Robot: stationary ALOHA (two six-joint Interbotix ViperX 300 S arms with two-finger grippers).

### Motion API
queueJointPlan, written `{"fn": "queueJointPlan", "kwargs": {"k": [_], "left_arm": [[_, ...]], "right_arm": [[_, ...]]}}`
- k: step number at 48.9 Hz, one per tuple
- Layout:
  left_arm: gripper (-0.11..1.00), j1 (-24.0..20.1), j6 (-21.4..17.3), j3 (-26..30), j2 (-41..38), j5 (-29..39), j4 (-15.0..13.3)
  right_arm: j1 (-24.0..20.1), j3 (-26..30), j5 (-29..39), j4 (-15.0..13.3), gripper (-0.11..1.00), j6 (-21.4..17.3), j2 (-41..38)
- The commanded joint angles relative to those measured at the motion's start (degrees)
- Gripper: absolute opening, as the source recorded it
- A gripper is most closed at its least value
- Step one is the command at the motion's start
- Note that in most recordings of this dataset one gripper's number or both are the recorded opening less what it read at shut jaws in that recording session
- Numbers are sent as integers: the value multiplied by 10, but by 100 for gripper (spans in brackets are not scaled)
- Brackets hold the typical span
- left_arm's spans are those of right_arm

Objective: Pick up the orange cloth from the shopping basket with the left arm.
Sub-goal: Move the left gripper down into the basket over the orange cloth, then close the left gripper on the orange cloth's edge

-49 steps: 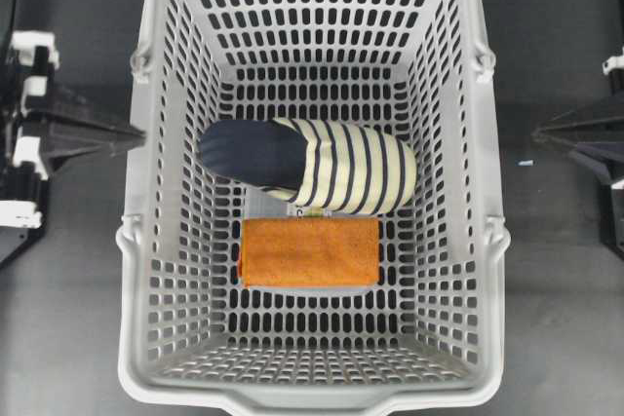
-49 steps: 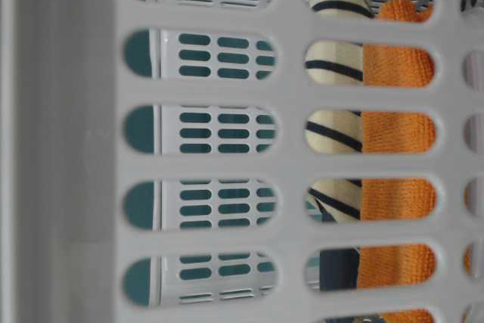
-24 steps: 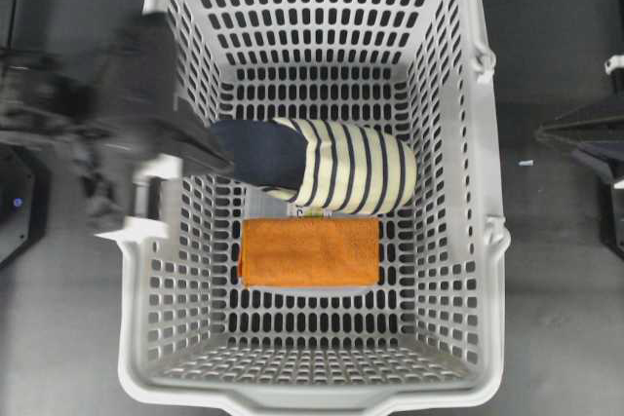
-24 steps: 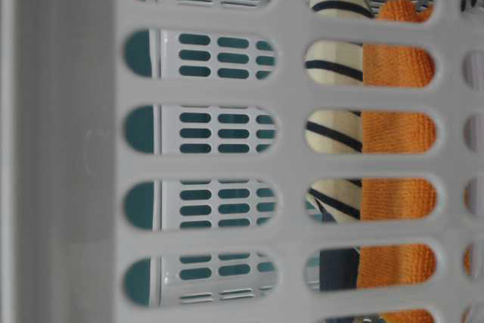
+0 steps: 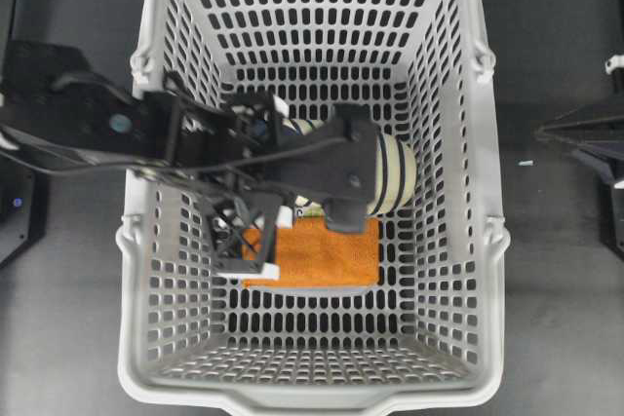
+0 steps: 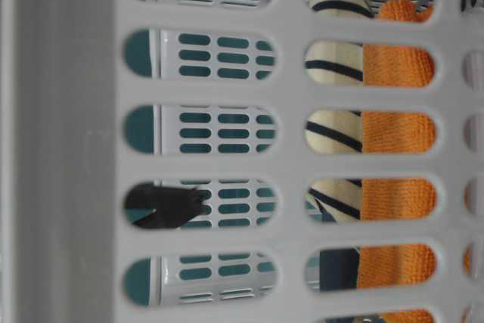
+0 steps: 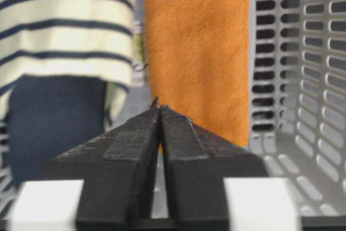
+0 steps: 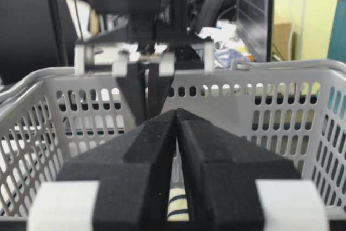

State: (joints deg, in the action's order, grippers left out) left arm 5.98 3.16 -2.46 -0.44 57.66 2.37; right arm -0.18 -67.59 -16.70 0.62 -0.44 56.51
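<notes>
The orange cloth (image 5: 322,252) is lying flat on the floor of the shopping basket (image 5: 146,26), folded into a rectangle whose long axis is running across the basket, side wall to side wall. Just beyond it, toward the basket's far wall, a striped slipper (image 5: 390,174) with a navy heel is resting alongside, edge nearly touching edge.

The left arm (image 5: 88,124) is reaching in over the basket's side rim, its links stretching across the slipper, and the left gripper (image 7: 160,111) is hanging high inside the basket. In the wrist view its two black fingers are pressed together to a point, holding nothing, and the cloth is sitting straight ahead of that point and slightly to one side, its near short end closest to the tips. So the cloth lies ahead of and below the fingers, lengthwise along their line of sight.

The right gripper (image 8: 177,114) is staying outside the basket, beside its opposite wall, fingers likewise pinched together and empty, well apart from the cloth. The left one is plainly nearer.

To my eye the fingers need to part and come down over the cloth's near end, keeping clear of the slipper.
</notes>
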Motion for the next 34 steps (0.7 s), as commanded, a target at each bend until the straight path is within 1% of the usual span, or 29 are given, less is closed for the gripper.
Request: {"fn": "queueJointPlan", "kwargs": {"k": [1, 6, 11, 13, 15, 18, 22, 34], "left_arm": [[13, 7, 8, 11, -1, -20, 1], [42, 9, 21, 6, -9, -45, 2], [72, 9, 37, 0, -23, -55, 1], [82, 10, 42, -3, -30, -55, 1], [88, 14, 47, -6, -35, -59, 2], [91, 16, 52, -11, -44, -63, 1], [89, 18, 54, -22, -53, -76, 2], [90, 18, 56, -67, -72, -132, 1]], "right_arm": [[-1, 6, -4, 2, 0, -1, -3], [-1, 5, -4, 2, 0, 0, -3], [-1, 4, -4, 3, 0, -1, -2], [-1, 4, -4, 2, 0, -1, -3], [-1, 4, -4, 2, 0, -1, -3], [-1, 4, -4, 2, 0, -1, -3], [-2, 4, -4, 3, 0, -1, -3], [-1, 3, -4, 3, 0, -1, -3]]}}
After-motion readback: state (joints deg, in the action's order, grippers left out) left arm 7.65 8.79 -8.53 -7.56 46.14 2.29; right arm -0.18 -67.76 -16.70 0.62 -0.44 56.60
